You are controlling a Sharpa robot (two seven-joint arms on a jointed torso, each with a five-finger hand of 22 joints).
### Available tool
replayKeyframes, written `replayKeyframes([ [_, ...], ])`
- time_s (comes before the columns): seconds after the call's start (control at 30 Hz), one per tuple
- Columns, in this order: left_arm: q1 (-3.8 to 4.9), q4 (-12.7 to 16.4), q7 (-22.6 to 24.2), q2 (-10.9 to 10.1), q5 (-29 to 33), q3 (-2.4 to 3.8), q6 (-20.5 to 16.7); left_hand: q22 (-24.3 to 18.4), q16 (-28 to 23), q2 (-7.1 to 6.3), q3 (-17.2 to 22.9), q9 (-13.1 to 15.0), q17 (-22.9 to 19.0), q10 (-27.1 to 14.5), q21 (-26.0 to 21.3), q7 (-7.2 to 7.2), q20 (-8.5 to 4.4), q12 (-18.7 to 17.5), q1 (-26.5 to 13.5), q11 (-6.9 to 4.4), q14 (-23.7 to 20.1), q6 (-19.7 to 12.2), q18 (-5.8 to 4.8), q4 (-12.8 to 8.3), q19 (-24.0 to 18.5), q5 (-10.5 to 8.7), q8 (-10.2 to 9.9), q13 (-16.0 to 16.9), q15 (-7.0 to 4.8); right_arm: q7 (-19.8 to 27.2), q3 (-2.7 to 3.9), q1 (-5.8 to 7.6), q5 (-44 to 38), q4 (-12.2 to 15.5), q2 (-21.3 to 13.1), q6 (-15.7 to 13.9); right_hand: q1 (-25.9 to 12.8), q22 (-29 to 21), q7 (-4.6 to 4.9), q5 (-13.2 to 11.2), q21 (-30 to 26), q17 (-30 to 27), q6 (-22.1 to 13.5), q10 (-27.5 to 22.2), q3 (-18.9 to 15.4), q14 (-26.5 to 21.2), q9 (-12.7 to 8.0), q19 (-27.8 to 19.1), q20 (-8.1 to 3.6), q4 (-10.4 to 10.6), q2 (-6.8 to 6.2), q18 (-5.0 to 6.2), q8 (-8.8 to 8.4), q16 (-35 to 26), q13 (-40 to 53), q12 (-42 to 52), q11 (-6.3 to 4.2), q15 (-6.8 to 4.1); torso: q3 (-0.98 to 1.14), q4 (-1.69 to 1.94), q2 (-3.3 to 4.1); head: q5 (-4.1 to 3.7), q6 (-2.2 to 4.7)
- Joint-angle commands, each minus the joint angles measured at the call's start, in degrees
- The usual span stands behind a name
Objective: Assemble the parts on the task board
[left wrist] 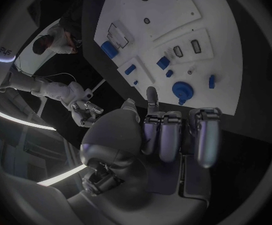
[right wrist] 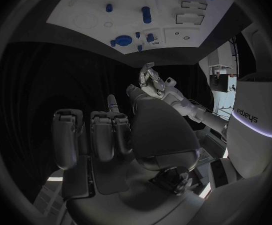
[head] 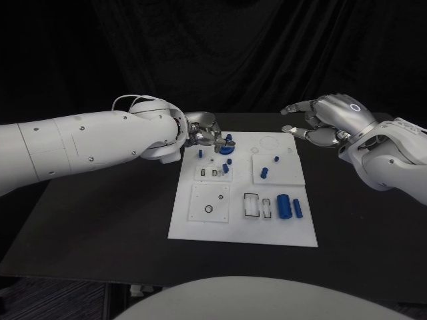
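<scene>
Blue parts (head: 289,206) lie on the white task board (head: 242,230), while the left hand (head: 204,131) curls empty at its far edge and the right hand (head: 319,120) hangs loosely spread, holding nothing, above the counter (head: 98,227).

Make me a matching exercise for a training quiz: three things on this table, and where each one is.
Things:
1. left hand
2. right hand
3. two large blue cylinders

Places:
A. lying side by side in the near right part of the task board
B. at the board's far left corner
C. raised beyond the board's far right corner, over the black table, holding nothing

Pairs: 1-B, 2-C, 3-A
</scene>
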Motion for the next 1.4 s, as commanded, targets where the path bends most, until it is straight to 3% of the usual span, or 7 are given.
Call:
replayKeyframes([
  [0.03, 0.23, -0.6, -7.3, 1.2, 3.7, 0.04, 6.5, 5.6, 0.1, -0.21, 0.0, 3.2, 15.1, 6.0, 0.0, -0.13, -0.17, -0.1, 0.7, -0.39, 6.0, -1.0, -0.27, -0.1, 1.1, 0.92, 1.1, 15.0, -0.35, 0.8, 0.03, -0.02, 1.0, 0.2, 0.0, 0.6, -0.1, 14.1, 0.03, 0.8, 0.3, 14.7, 0.4, 6.0, 0.4, 5.9, -0.2, 4.6, 0.29, 0.2, 0.54, 0.28, 0.03, 0.1, 15.1, 0.3, 0.18, 0.39, 0.01, -0.10, 0.15, -0.31, 0.01],
  [0.13, 0.28, -0.8, -10.4, 2.4, 4.5, 0.04, 7.0, 5.4, 0.1, -0.09, 0.3, 4.3, 15.1, 6.0, -0.2, -0.17, -0.23, -0.1, 1.1, -0.44, 6.0, -1.5, -0.22, -0.2, 1.0, 1.51, 1.1, 15.0, -0.39, 1.0, 0.03, -0.02, 1.2, 0.2, -0.1, 0.9, 0.1, 14.1, -0.02, 1.6, 0.3, 14.7, 0.5, 6.0, 0.5, 5.9, -0.3, 4.6, 0.29, 0.1, 0.56, 0.29, -0.10, 0.1, 15.1, 0.3, 0.17, 0.39, 0.21, -0.17, 0.18, -0.53, 0.01],
  [0.27, 0.30, -1.0, -14.3, 3.6, 4.5, 0.04, 7.6, 4.8, 0.1, 0.52, 1.0, 5.3, 15.1, 6.0, -0.5, -0.11, -0.29, -0.1, 1.8, -0.45, 6.0, -2.2, -0.09, -0.2, 0.7, 2.12, 0.3, 15.0, -0.45, 1.3, 0.03, -0.02, 1.2, 0.3, -0.1, 1.4, 0.3, 14.1, -0.07, 2.6, 0.3, 14.8, 0.8, 6.0, 0.8, 6.0, -0.5, 4.6, 0.28, 0.2, 0.50, 0.28, -0.27, 0.1, 15.1, 0.3, 0.12, 0.36, 0.03, -0.16, 0.17, -0.71, 0.01],
  [0.47, 0.22, -1.4, -17.5, 4.7, 4.4, 0.04, 6.7, 5.0, 0.1, 1.00, 2.4, 6.1, 15.1, 6.0, -0.6, -0.14, -0.33, -0.1, 2.8, -0.48, 6.0, -1.3, -0.13, -0.4, 0.9, -0.42, -1.3, 15.0, -0.49, 1.7, 0.03, -0.03, 0.9, 0.6, -0.1, 1.8, 0.6, 14.1, -0.05, 4.8, 0.3, 14.8, 1.2, 6.0, 1.5, 6.0, -0.8, 4.5, 0.24, 0.2, 0.54, 0.30, -0.61, 0.2, 15.1, 0.3, 0.11, 0.34, 0.18, -0.29, 0.32, -0.75, 0.01],
  [0.67, 0.10, -1.3, -19.5, 5.3, 4.4, 0.03, 6.4, 4.6, 0.1, 0.79, 3.0, 6.6, 15.1, 6.0, -0.9, -0.39, -0.53, -0.1, 2.2, -0.72, 6.0, 0.5, -0.04, -0.3, 0.9, -1.98, -2.5, 15.0, -0.72, 1.7, 0.03, -0.03, 0.1, 0.8, -0.1, 2.1, 0.8, 14.1, -0.12, 5.9, 0.3, 14.9, 1.4, 6.0, 2.0, 6.0, -0.9, 4.5, 0.22, 0.1, 0.47, 0.29, -0.82, 0.2, 15.1, 0.3, 0.05, 0.31, 0.04, -0.10, 0.30, -1.18, 0.01],
  [1.1, -0.31, -2.3, -20.4, 6.5, 4.4, 0.03, 7.5, 4.8, 0.1, 0.89, 3.9, 4.9, 15.1, 6.0, -1.3, -0.15, -0.59, -0.1, -1.3, -0.59, 6.0, 4.6, -0.10, -0.2, 1.2, -6.11, -10.5, 15.0, -0.68, 1.5, 0.03, -0.02, -0.1, 1.1, -0.1, 2.0, 0.8, 14.1, -0.13, 7.6, 0.4, 14.9, 1.6, 6.0, 2.7, 6.0, -1.2, 4.6, 0.19, 0.3, 0.48, 0.27, -1.13, 0.2, 15.1, 0.3, 0.02, 0.27, 0.05, -0.15, 0.32, -0.93, 0.01],
  [1.4, -1.37, -3.7, -20.0, 7.7, 4.4, 0.02, 7.7, 4.8, 0.1, 0.34, 4.3, 3.7, 15.1, 6.0, -1.4, 0.31, -0.34, -0.1, -1.6, -0.22, 6.0, 4.8, -0.08, -0.7, 1.2, -6.36, -13.9, 15.0, -0.38, 1.0, 0.03, -0.01, -0.2, 1.3, -0.2, 2.0, 1.1, 14.2, -0.14, 7.9, 0.5, 14.9, 1.7, 6.0, 3.0, 6.0, -1.3, 4.6, 0.17, 0.2, 0.49, 0.25, -1.23, 0.3, 15.1, 0.3, 0.00, 0.26, 0.02, -0.02, 0.37, -0.80, 0.01],
])
